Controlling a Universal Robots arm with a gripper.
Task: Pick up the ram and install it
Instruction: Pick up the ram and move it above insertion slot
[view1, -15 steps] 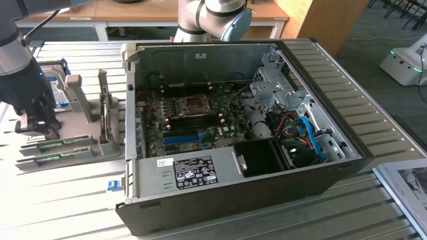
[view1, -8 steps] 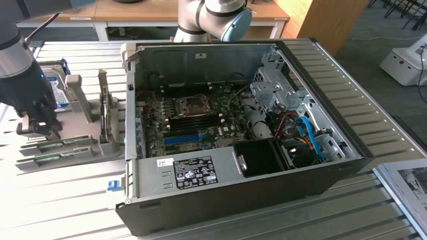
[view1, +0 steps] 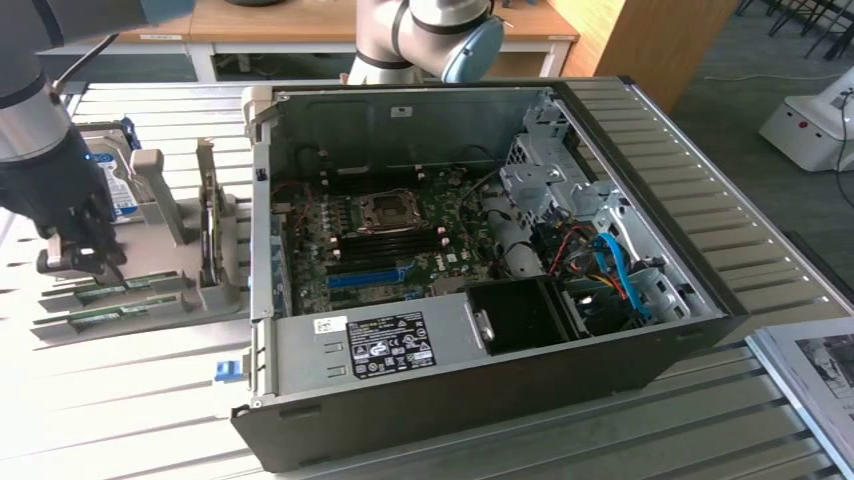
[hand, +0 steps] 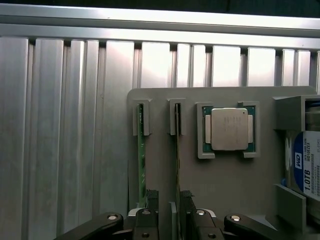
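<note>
**Q:** What surface is being used?
**A:** A slatted metal table (view1: 134, 400) is being used. A case (view1: 467, 400) is lying open on it, and the board (view1: 387, 250) inside is being left exposed. A grey holder (hand: 225, 185) is sitting on the table just beside the case, at the exterior view's left.

**Q:** What is being kept in the holder?
**A:** Two sticks are being kept on edge in neighbouring slots. A CPU (hand: 229, 129) is being seated in a recess beside those slots. A drive (hand: 306, 170) is being held upright beyond the CPU.

**Q:** Where is the ram being located?
**A:** The ram (hand: 176, 150) is standing in the slot nearer the CPU. The second stick (hand: 141, 150), which is showing a green edge, is standing in the slot farther from the CPU. Both are being kept well apart from the board. The ram is sitting in its slot and is not yet picked up.

**Q:** Where is the gripper being positioned?
**A:** The gripper (view1: 83, 270) is being positioned directly over the holder.

**Q:** How are the fingers being held?
**A:** The fingers (hand: 152, 200) are being held spread, with one on each side of the ram. The second stick is lying just outside one finger. Whether either pad is touching the ram cannot be told.
</note>
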